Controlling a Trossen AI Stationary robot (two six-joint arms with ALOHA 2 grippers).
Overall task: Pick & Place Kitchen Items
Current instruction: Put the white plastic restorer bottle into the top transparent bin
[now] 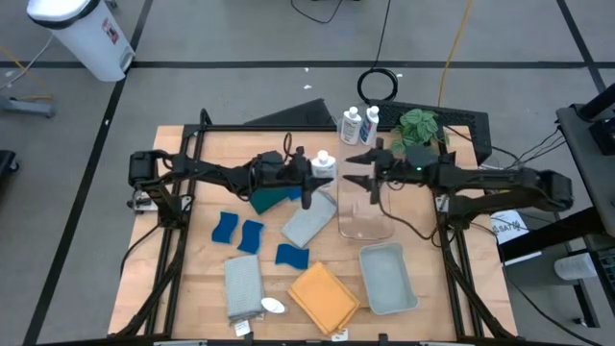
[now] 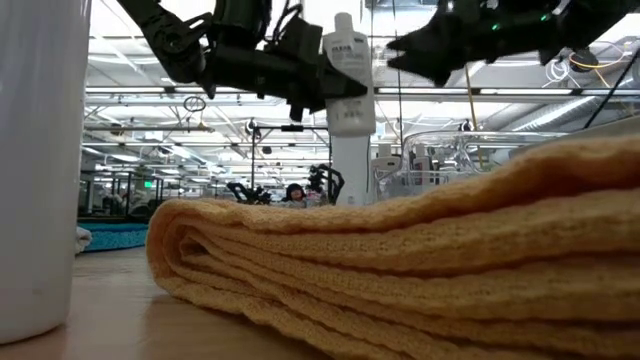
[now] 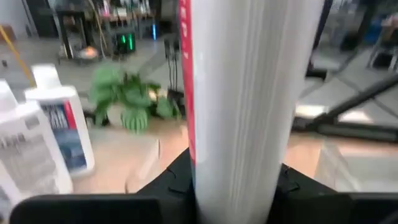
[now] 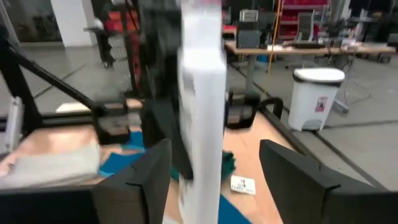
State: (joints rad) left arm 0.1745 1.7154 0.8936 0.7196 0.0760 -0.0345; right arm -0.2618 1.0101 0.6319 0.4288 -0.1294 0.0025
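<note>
From above, the left gripper [image 1: 317,178] is clamped on a white bottle [image 1: 324,164] near the table's middle, right at the clear bin [image 1: 363,223]. The right gripper [image 1: 370,168] faces it from across the bin, fingers spread. Two more bottles [image 1: 358,125] stand by the plant [image 1: 420,126]. Blue sponges [image 1: 237,232], a grey cloth [image 1: 308,224] and an orange cloth [image 1: 323,296] lie nearer the front, beside the tray [image 1: 387,278].

Low down, the bottle [image 2: 348,75] hangs in the air, pinched from the side, well beyond the orange cloth [image 2: 420,260].

The left wrist view has the bottle [image 3: 249,93] up the middle, wedged between the fingers.

The right wrist view has the bottle [image 4: 202,106] standing between spread fingers [image 4: 149,168], not gripped.
</note>
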